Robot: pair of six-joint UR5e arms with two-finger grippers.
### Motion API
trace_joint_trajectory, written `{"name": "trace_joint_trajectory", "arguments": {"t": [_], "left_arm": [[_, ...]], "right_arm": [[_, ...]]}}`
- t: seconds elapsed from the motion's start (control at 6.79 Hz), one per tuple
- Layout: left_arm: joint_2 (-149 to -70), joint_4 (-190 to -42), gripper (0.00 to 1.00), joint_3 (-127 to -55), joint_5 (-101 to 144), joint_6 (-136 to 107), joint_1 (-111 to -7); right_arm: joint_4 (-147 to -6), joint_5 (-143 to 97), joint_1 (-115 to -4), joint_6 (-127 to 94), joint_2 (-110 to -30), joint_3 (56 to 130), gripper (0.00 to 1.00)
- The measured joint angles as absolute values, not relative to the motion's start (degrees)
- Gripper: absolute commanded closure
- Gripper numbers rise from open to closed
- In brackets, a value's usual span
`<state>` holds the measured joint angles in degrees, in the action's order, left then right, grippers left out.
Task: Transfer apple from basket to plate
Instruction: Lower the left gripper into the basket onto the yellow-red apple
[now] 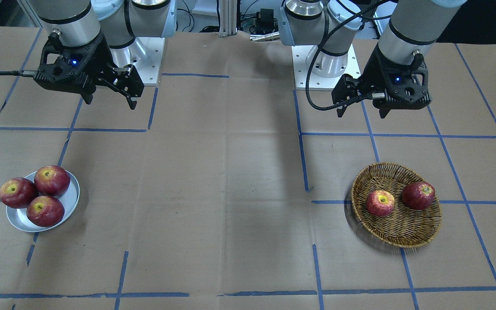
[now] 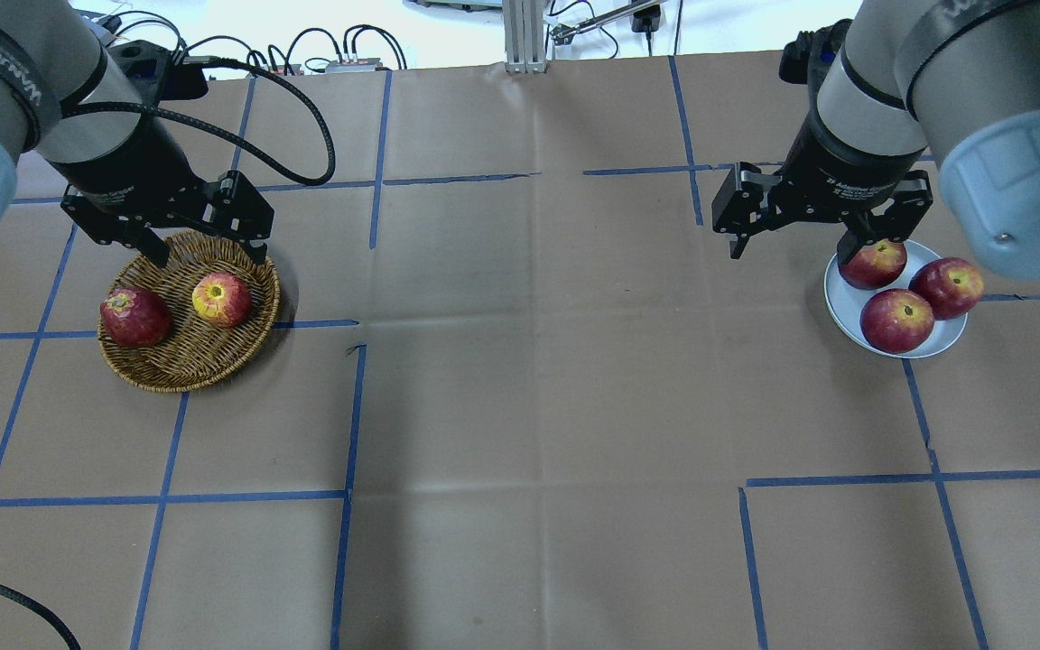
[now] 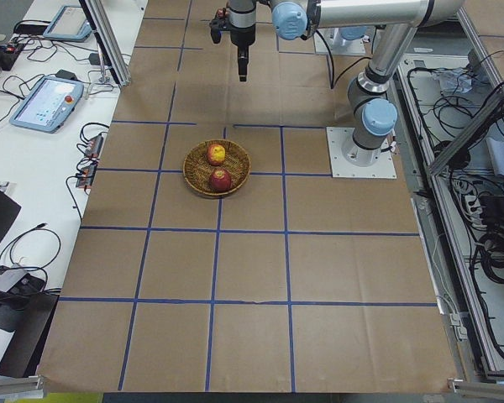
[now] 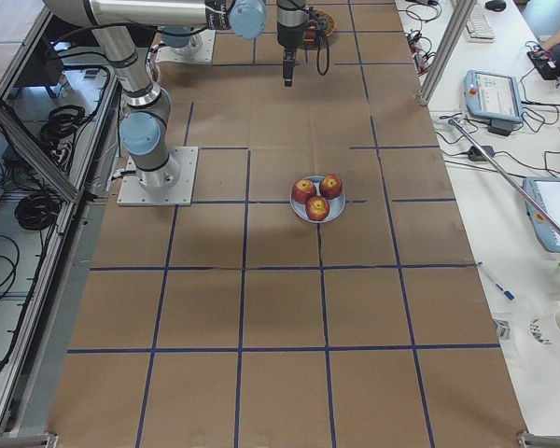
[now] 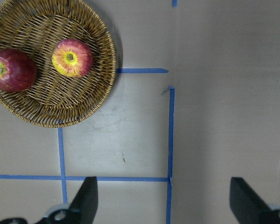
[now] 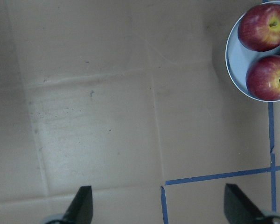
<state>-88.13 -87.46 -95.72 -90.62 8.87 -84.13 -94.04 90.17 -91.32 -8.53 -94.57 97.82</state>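
The lighter pinkish-red apple [image 2: 222,299] lies in the round wicker basket [image 2: 204,361], next to a darker red apple [image 2: 134,317]. My left gripper [image 2: 204,246] hangs open and empty above the table, right of the basket and nearer to me. In the left wrist view the apple [image 5: 72,57] and the basket [image 5: 60,102] are at the upper left, away from the fingers [image 5: 86,198]. The silver-grey plate [image 2: 944,338] holds three dark red apples [image 2: 896,320]. My right gripper [image 2: 794,248] is open and empty, above the table left of the plate and nearer to me.
Brown paper with blue tape lines covers the table [image 2: 538,379]. The two arm bases [image 1: 325,64] stand at the robot's side. Teach pendants [image 3: 42,102] and cables lie on side benches beyond the table ends.
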Motion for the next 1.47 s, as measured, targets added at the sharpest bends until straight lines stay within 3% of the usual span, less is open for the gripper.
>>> {"name": "trace_joint_trajectory", "arguments": {"t": [0.29, 0.74, 1.47], "left_arm": [[-92.3, -83.7, 0.01, -96.5, -90.6, 20.5, -80.8], [-98.4, -67.1, 0.01, -103.7, -90.8, 33.8, -76.5], [-107.2, -51.6, 0.01, -106.6, -90.9, 44.5, -74.4]], "right_arm": [[-94.0, 90.2, -91.3, -8.5, -94.6, 97.8, 0.0], [-94.0, 90.2, -91.3, -8.5, -94.6, 97.8, 0.0], [-94.0, 90.2, -91.3, -8.5, -94.6, 97.8, 0.0]]}}
